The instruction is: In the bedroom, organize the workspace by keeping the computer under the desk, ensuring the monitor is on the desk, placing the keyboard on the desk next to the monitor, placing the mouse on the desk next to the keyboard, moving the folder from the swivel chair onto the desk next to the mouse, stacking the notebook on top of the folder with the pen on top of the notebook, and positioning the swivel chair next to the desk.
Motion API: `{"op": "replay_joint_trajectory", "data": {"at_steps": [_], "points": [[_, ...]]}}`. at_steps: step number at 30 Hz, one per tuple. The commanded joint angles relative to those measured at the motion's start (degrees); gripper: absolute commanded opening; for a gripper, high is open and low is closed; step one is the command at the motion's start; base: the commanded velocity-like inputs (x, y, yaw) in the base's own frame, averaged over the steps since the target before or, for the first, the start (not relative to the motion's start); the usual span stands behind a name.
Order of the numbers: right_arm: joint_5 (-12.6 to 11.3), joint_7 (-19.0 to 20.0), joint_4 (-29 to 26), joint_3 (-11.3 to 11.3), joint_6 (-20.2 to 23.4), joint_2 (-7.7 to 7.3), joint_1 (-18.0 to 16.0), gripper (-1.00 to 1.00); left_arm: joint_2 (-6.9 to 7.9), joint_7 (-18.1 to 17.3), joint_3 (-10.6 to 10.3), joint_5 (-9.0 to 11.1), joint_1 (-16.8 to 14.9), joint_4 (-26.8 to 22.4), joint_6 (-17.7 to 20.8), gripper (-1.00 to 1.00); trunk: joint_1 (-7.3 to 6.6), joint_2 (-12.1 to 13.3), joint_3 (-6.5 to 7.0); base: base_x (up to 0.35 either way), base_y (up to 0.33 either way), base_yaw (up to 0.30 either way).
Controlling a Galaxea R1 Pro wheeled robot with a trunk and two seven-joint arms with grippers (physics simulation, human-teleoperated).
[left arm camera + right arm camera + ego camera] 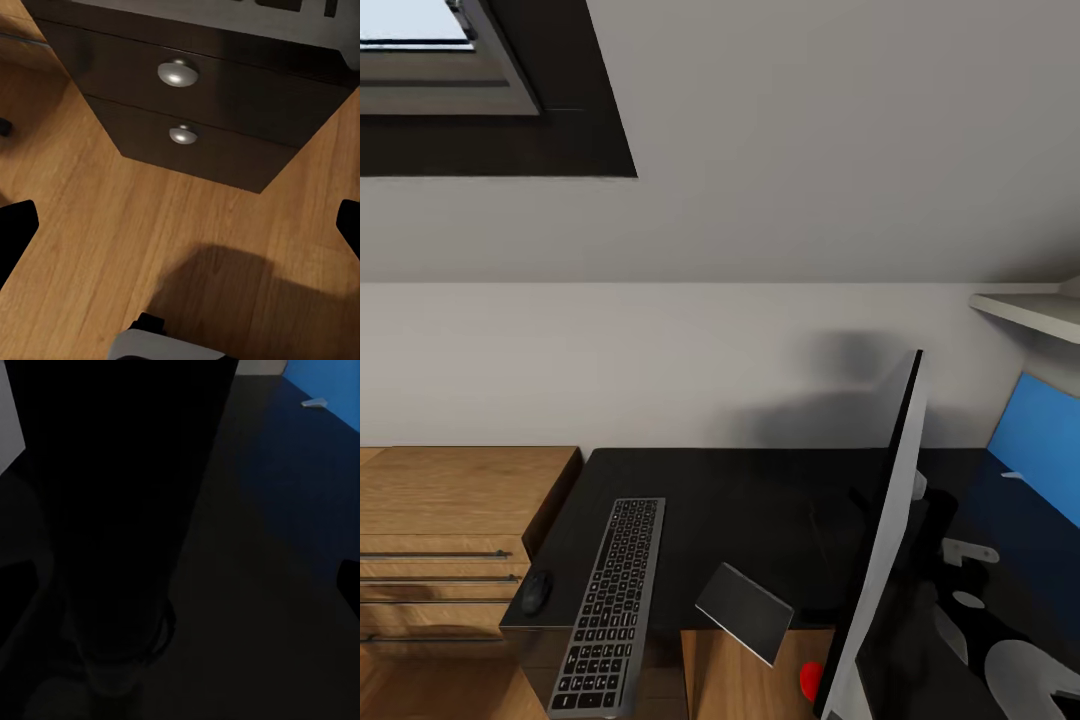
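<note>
Keyboard [610,605], mouse [536,591], edge-on monitor [880,560] on the black desk [760,500] — left pincer spread wide.

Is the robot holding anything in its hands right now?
The left hand holds nothing: its black fingertips stand wide apart over bare wooden floor. For the right hand, it is too dark to tell.

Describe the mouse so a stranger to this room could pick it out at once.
Start at the long black desk against the pale wall and go to its end beside the light-wood chest. There lies the slim keyboard; the mouse sits next to it, on the chest's side. It is a small rounded black lump, far smaller than the keyboard.
</note>
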Motion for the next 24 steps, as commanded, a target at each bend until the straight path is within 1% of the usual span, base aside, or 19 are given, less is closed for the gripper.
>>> {"op": "replay_joint_trajectory", "data": {"at_steps": [1,24], "points": [[0.14,-0.02,0.06,-0.24,-0.23,0.01,-0.06,1.00,0.04,0.23,-0.20,0.61,-0.03,-0.05,-0.38,1.00,0.04,-0.12,-0.12,0.000,0.000,0.000],[0.14,-0.02,0.02,-0.24,-0.23,0.01,-0.09,1.00,0.04,0.23,-0.20,0.61,-0.03,-0.05,-0.45,1.00,0.04,-0.12,-0.12,0.000,0.000,0.000]]}}
